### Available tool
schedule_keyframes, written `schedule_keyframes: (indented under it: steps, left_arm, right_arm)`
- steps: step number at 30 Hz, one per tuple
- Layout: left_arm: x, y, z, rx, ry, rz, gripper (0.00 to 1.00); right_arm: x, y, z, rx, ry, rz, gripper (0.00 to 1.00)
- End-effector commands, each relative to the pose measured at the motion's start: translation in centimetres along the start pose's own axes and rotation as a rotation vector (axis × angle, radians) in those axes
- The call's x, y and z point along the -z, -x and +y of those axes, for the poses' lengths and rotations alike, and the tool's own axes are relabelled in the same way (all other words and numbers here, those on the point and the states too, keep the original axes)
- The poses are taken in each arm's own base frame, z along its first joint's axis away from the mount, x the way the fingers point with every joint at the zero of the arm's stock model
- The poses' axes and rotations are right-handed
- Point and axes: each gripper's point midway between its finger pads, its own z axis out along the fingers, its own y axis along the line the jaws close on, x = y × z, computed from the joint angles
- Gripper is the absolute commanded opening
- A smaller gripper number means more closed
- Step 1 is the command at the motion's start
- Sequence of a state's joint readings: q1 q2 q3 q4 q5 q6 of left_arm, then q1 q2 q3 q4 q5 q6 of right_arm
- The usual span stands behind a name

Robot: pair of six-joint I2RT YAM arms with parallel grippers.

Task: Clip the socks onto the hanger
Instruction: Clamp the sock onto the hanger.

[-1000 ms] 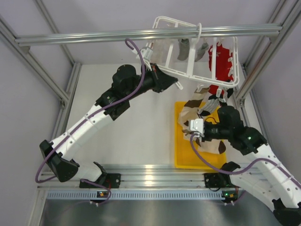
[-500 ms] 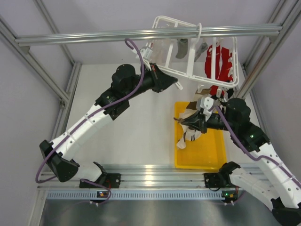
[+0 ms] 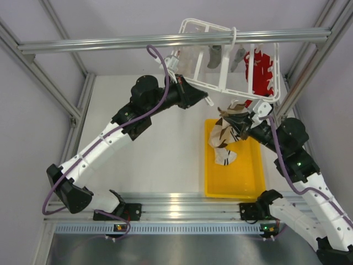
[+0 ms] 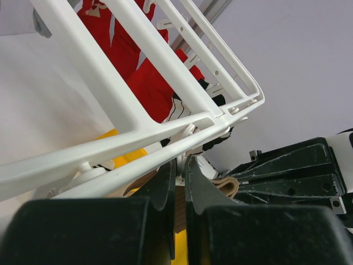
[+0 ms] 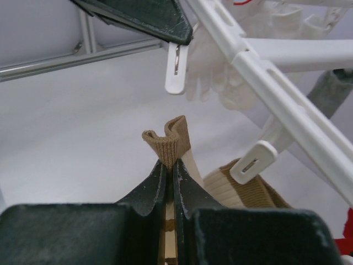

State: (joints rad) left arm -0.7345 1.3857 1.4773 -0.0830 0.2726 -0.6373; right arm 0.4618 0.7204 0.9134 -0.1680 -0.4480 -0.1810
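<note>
**Sock cuff held up beneath the hanger's clips**

A beige sock [image 5: 168, 141] with dark brown blocks was lifted at the right of the scene. Its folded cuff stuck up just above the fingertips of the right gripper [image 5: 168, 165], whose jaws were clamped tight on the fabric. From above, the rest of the sock [image 3: 223, 144] drooped over the far end of the yellow tray [image 3: 242, 179]. Whether it touched the tray could not be told.

The cuff sat just below the near rail of the hanger [image 3: 231, 88], close to two white clips [image 5: 175, 72] but apart from both. The white frame hung tilted by its hook from the aluminium bar [image 3: 110, 43] at the far side. A red garment [image 3: 259, 74] hung on its right part, and two grey pieces [image 3: 214, 57] hung near the middle.

The left gripper [image 3: 205, 99] reached in from the left, its jaws closed, with the tips against the hanger's near-left rail. Whether they pinched the rail or a clip could not be told. The tray lay on the white table [image 3: 160, 160].
</note>
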Motion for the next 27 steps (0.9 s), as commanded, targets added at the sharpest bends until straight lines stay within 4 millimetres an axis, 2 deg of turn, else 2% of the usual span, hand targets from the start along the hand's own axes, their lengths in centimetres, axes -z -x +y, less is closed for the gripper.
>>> schedule_keyframes:
  steps: [1,2,4,8,12,18,27]
  left_arm:
    - [0.0,0.6,-0.8,0.002,-0.033,-0.007,0.00]
    - [0.0,0.6,-0.8,0.004,-0.031,-0.009,0.00]
    - [-0.2,0.7,-0.9,0.007,-0.035,-0.007,0.00]
    - [-0.4,0.7,-1.2,0.013,-0.054,-0.006,0.00]
    - [-0.4,0.3,-1.7,0.027,-0.087,0.009,0.00]
    - [-0.1,-0.1,-2.4,0.049,-0.128,0.025,0.00]
    - [0.0,-0.3,-2.3,0.046,-0.128,0.030,0.00]
  right_arm:
    - [0.3,2.8,-2.5,0.121,-0.137,-0.113,0.00]
    - [0.2,2.4,-2.6,0.132,-0.142,-0.109,0.00]
    - [0.1,3.1,-2.8,0.183,-0.157,-0.139,0.00]
    - [-0.6,2.5,-3.1,0.207,-0.160,-0.124,0.00]
    - [-1.3,2.5,-3.3,0.173,-0.155,-0.124,0.00]
    - [-2.3,2.2,-2.4,0.113,-0.092,-0.106,0.00]
    - [-2.8,2.6,-1.8,0.058,-0.054,-0.104,0.00]
